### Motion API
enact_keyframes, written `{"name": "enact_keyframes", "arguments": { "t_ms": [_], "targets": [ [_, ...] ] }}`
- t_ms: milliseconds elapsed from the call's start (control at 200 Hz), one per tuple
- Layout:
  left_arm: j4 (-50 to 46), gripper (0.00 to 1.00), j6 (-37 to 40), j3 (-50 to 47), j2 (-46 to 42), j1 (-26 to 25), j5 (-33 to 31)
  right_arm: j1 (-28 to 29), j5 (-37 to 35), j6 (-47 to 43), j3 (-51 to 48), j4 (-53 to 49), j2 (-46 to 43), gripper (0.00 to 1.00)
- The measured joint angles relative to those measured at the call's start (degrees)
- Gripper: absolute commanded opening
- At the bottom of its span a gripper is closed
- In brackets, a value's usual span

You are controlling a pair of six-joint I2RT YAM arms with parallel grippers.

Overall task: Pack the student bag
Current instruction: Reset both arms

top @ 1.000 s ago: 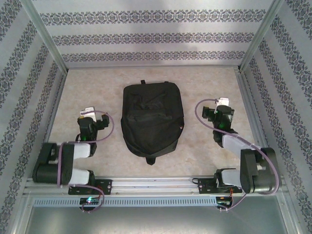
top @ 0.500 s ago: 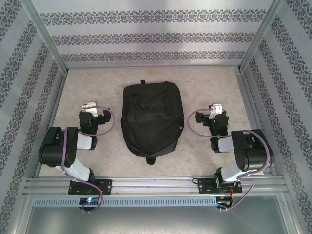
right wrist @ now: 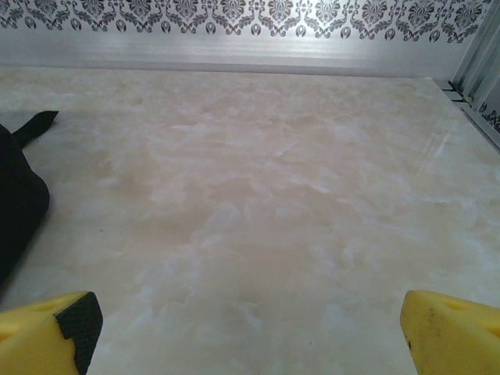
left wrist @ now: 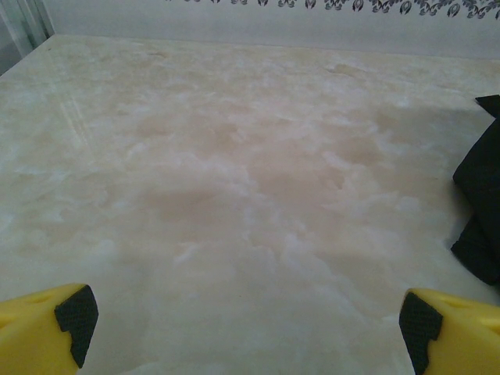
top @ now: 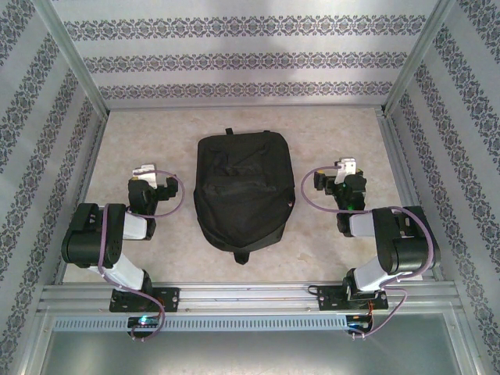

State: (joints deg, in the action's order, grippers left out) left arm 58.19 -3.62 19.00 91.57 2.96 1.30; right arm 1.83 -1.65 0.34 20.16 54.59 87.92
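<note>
The student bag [top: 244,191], a large black backpack, lies flat in the middle of the marbled table, its top loop toward the far wall. My left gripper [top: 144,173] hovers left of it and my right gripper [top: 344,172] right of it, both apart from the fabric. In the left wrist view the left gripper [left wrist: 242,320] is open over bare table, yellow fingers [left wrist: 74,312] wide apart, with the bag's edge [left wrist: 480,195] at the right. In the right wrist view the right gripper [right wrist: 246,324] is open too, and the bag [right wrist: 19,203] lies at the left.
Patterned walls [top: 250,62] enclose the table on three sides, with aluminium posts [top: 78,70] at the corners. A metal rail [top: 250,295] carrying both arm bases runs along the near edge. Bare tabletop [top: 156,133] lies beyond each gripper.
Both arms have pulled their elbows up and inward. The right gripper has shifted slightly left; the left one has also shifted slightly. The bag has stayed put and both jaws have stayed open.
</note>
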Motion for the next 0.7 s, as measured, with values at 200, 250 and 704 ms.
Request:
{"name": "enact_keyframes", "arguments": {
  "t_ms": [200,250,704],
  "targets": [
    [0.2,1.0,0.0,-0.1,0.0,0.0,-0.2,-1.7,-0.7,1.9,0.0,0.1,0.0,0.98],
    [1.5,1.0,0.0,-0.7,0.0,-0.1,-0.8,-1.5,-1.0,1.8,0.0,0.3,0.0,0.98],
    [17.8,1.0,-0.5,-9.6,1.4,-0.2,-4.7,2.8,-5.0,-0.8,-2.8,3.1,-0.1,0.98]
  ]
}}
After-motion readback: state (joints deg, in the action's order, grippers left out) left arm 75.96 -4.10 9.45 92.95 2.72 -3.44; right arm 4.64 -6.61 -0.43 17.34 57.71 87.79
